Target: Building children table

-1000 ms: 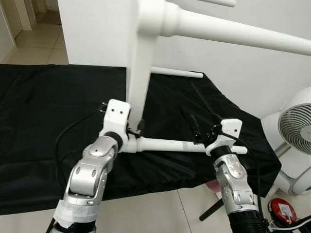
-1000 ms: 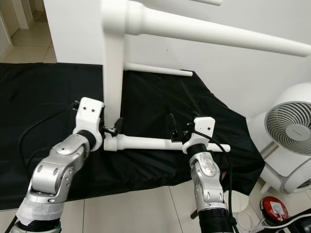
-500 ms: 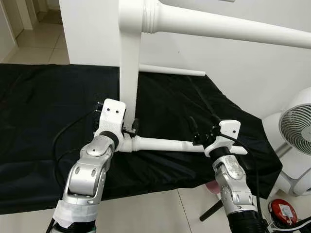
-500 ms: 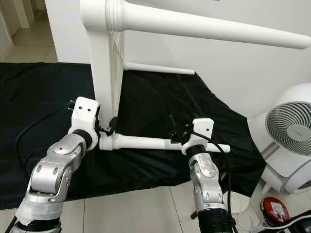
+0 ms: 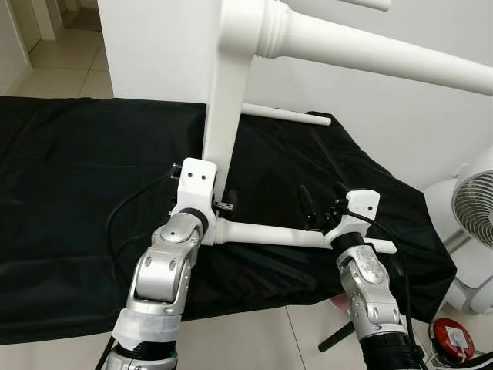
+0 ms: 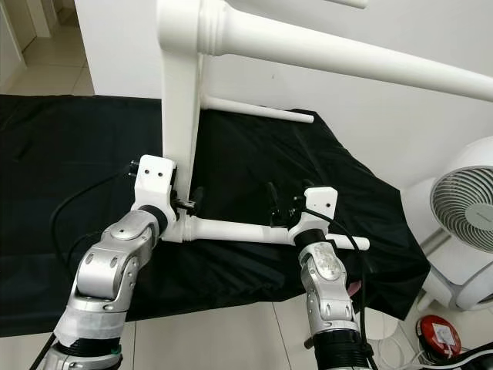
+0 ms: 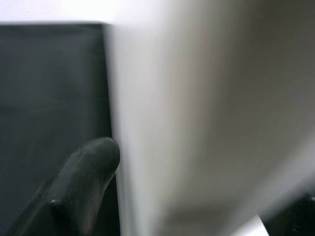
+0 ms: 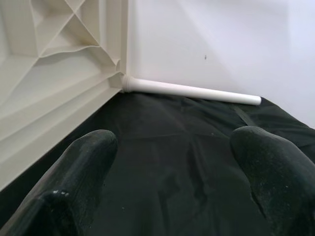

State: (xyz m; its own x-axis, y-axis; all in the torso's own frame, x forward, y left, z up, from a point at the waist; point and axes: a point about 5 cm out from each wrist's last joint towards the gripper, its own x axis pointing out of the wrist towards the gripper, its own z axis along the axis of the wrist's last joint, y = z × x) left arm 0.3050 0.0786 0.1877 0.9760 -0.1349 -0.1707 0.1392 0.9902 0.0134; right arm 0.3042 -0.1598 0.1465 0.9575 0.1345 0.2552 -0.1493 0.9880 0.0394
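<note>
Black cloth sheet (image 5: 69, 193) spread over a table, white wall behind, white round fan (image 6: 466, 223) to the right. White plastic children's tabletop (image 5: 162, 54) standing on edge on the cloth, white turned legs jutting sideways. Left gripper (image 5: 222, 202) pressed at the tabletop's lower corner, closure impossible to tell. Right gripper (image 5: 320, 206) spread open above the lowest white leg (image 5: 285, 235), gripping nothing. Risk: toppling of the edge-balanced top if support slips. Both forearms raised, elbows bent.
</note>
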